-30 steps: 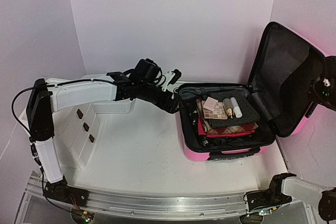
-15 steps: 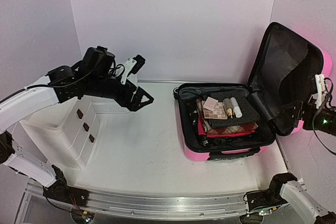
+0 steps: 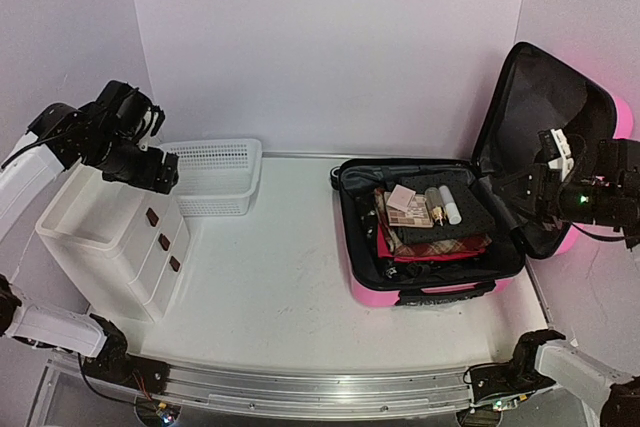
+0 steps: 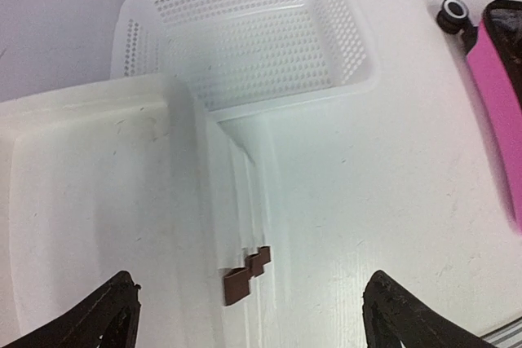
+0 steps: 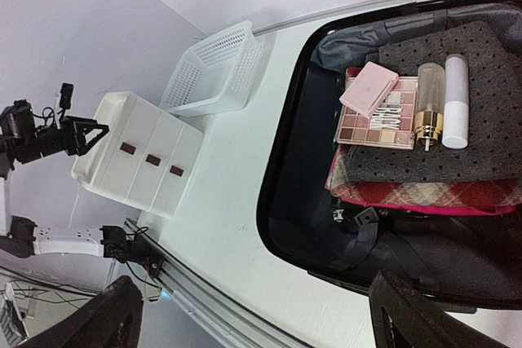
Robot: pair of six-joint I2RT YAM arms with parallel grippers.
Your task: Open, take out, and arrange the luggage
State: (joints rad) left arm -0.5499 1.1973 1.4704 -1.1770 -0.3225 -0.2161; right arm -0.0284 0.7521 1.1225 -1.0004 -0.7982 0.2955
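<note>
— Where's the left arm?
— Upper left of the overhead frame, elbow bent, left gripper tipped down, jaws spread wide.
— And the other?
— Right gripper at the right edge (equally wide apart), aimed leftward.

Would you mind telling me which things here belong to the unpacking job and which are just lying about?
Job in hand: pink luggage, lying open; inside it a makeup palette, two bottles, a grey knit, a plaid cloth.
Lying about: white mesh basket, white drawer unit; either may later receive items.
</note>
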